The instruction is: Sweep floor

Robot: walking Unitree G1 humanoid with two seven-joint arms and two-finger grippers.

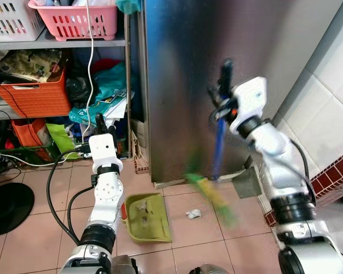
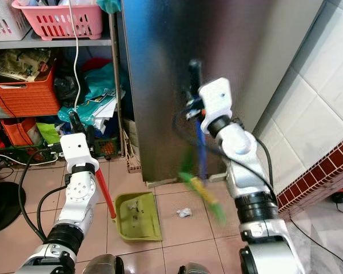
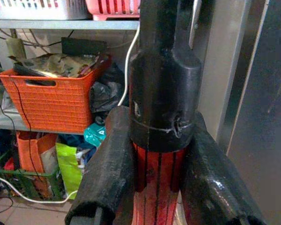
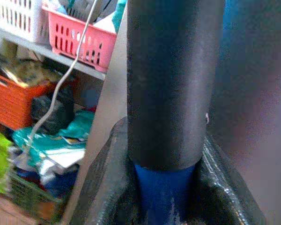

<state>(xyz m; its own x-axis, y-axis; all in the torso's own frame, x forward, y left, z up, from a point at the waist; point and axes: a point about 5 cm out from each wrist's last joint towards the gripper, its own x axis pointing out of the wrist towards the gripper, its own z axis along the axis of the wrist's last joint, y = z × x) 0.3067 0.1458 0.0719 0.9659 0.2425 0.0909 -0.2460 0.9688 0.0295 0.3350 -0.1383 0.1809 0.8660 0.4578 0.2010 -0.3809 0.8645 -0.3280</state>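
Dustpan [image 2: 138,217] olive green, red handle [image 2: 104,195] with black grip end. Broom [image 1: 219,149]: blue shaft, black top grip, green-yellow bristles [image 1: 214,197], blurred. Crumpled scrap [image 1: 193,214] white-grey. Floor tiles [image 1: 194,240] pinkish beige, dark grout. Fridge side [image 1: 217,51] dark brushed steel. Baskets: pink [image 1: 74,21], white [image 1: 11,20], orange [image 1: 31,94]. Wall tiles [image 1: 326,103] white, brick-red row below. Arms silver, fingers black.

Left gripper [image 3: 161,187] clamped low, right gripper [image 4: 166,187] clamped, raised high
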